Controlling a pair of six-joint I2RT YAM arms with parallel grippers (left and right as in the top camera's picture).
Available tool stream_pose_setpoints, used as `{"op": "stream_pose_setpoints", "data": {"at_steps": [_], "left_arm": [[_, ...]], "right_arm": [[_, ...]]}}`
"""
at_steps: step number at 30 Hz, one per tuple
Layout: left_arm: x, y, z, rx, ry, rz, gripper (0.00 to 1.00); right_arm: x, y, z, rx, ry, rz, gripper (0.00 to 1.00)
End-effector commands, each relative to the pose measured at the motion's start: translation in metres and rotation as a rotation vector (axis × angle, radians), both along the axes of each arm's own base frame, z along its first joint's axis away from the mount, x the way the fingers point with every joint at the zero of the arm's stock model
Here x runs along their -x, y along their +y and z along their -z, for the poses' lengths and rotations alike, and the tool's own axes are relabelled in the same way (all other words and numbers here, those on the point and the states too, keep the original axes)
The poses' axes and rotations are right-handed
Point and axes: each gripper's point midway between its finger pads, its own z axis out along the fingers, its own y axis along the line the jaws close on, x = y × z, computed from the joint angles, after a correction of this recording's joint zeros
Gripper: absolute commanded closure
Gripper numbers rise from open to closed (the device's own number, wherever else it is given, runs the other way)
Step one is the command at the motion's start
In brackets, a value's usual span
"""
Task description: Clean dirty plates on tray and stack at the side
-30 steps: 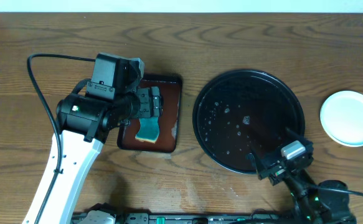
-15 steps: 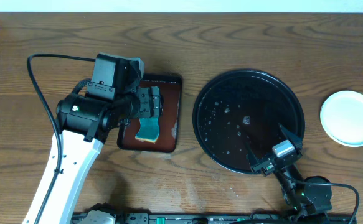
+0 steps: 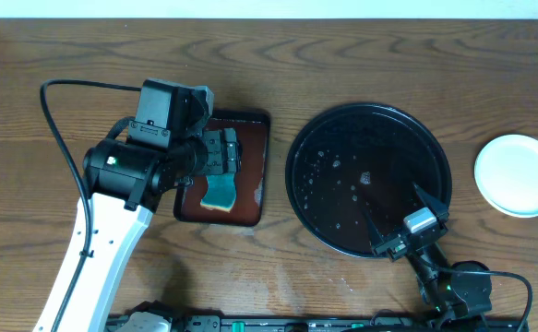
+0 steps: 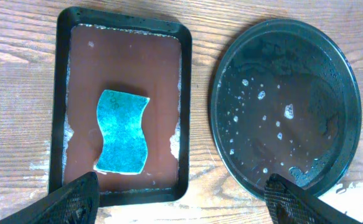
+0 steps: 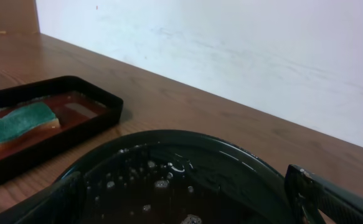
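While the left claw (image 3: pixel 221 153) gapes over one sponge (image 3: pixel 220 193) in a red-brown tray (image 3: pixel 251 138) and the right claw (image 3: pixel 399 210) gapes over the one black tray (image 3: pixel 342 138), one white plate (image 3: pixel 520 174) shows on the desk (image 3: pixel 65 55) beside it.

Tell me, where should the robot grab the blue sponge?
Pinch the sponge across its narrow, wavy middle, coming straight down from above. It lies flat in the rectangular tray, and the tray's raised rim would probably block fingers coming in from the side.
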Motion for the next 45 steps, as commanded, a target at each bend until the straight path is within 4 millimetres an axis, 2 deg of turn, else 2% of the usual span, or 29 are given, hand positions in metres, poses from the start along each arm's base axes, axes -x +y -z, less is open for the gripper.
{"op": "stream_pose_setpoints", "data": {"at_steps": [1, 3, 5, 9, 13, 19, 23, 27, 33, 36, 43, 45], "left_arm": [[-0.003, 0.000, -0.008, 0.005, -0.019, -0.001, 0.15], [-0.002, 0.000, -0.007, 0.005, -0.017, -0.001, 0.15], [-0.002, 0.011, -0.011, -0.047, -0.050, -0.013, 0.15], [-0.007, 0.033, -0.030, -0.108, -0.205, -0.089, 0.15], [-0.007, 0.057, -0.052, -0.076, -0.398, -0.156, 0.15], [0.010, 0.086, -0.049, -0.036, -0.639, -0.196, 0.15], [0.025, 0.088, -0.036, -0.067, -0.831, -0.158, 0.15], [0.039, 0.091, -0.012, -0.085, -0.945, -0.161, 0.15], [0.052, 0.108, 0.028, -0.115, -0.995, -0.234, 0.15], [0.056, 0.114, 0.039, -0.112, -1.021, -0.270, 0.15], [0.052, 0.118, 0.069, -0.098, -0.967, -0.298, 0.15], [0.050, 0.119, 0.083, -0.103, -0.950, -0.303, 0.15]], "right_arm": [[-0.001, -0.002, 0.001, 0.006, -0.002, 0.011, 0.01], [-0.001, -0.002, 0.001, 0.006, -0.002, 0.011, 0.01], [-0.001, -0.003, 0.001, 0.006, -0.002, 0.012, 0.01], [-0.001, -0.003, 0.001, 0.006, -0.002, 0.012, 0.01], [-0.001, -0.002, 0.001, 0.006, -0.002, 0.011, 0.01], [-0.001, -0.002, 0.001, 0.006, -0.002, 0.011, 0.01], [-0.001, -0.003, 0.001, 0.006, -0.002, 0.012, 0.01], [-0.001, -0.002, 0.001, 0.006, -0.002, 0.011, 0.01], [-0.001, -0.002, 0.001, 0.006, -0.002, 0.011, 0.01], [-0.001, -0.002, 0.001, 0.006, -0.002, 0.011, 0.01], [-0.001, -0.002, 0.001, 0.006, -0.002, 0.011, 0.01], [-0.001, -0.002, 0.001, 0.006, -0.002, 0.011, 0.01]]}}
